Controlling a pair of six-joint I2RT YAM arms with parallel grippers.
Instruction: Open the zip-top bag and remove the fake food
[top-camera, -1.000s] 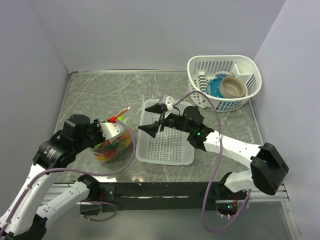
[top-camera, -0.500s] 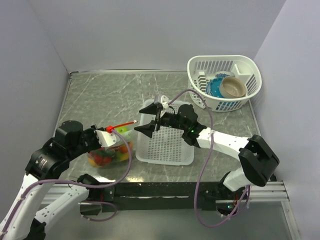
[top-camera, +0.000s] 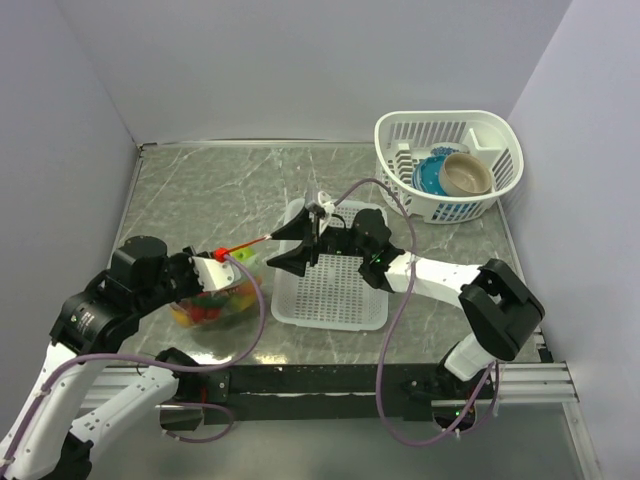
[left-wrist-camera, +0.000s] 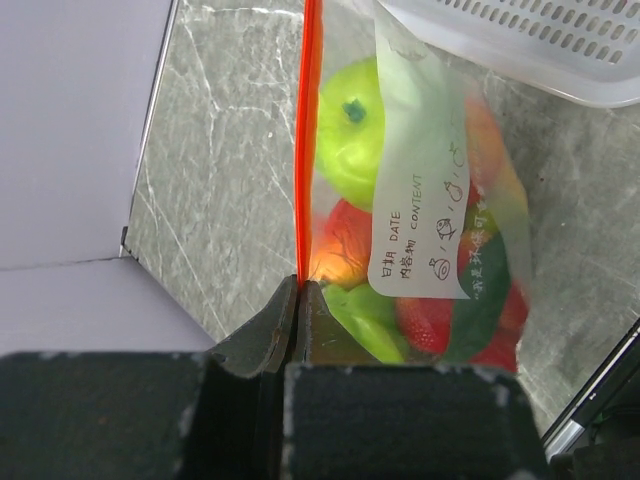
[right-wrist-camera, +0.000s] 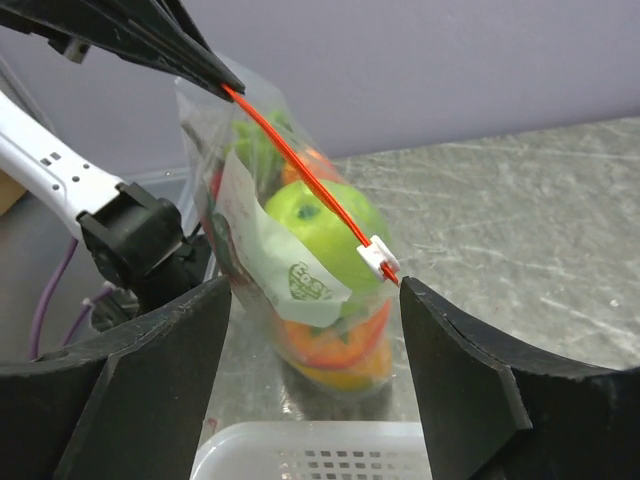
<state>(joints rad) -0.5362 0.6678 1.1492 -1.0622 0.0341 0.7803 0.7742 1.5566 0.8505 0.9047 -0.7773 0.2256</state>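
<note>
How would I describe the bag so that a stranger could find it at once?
Above the grey table, just left of the white tray, the left gripper holds a clear bag by its edge. Only it has an orange-red strip on top and bright fruits inside.

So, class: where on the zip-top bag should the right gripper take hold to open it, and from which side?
The white slider at the free end of the zip-top bag's taut orange-red strip, from the tray side: it juts out, and the open right gripper flanks it.
</note>
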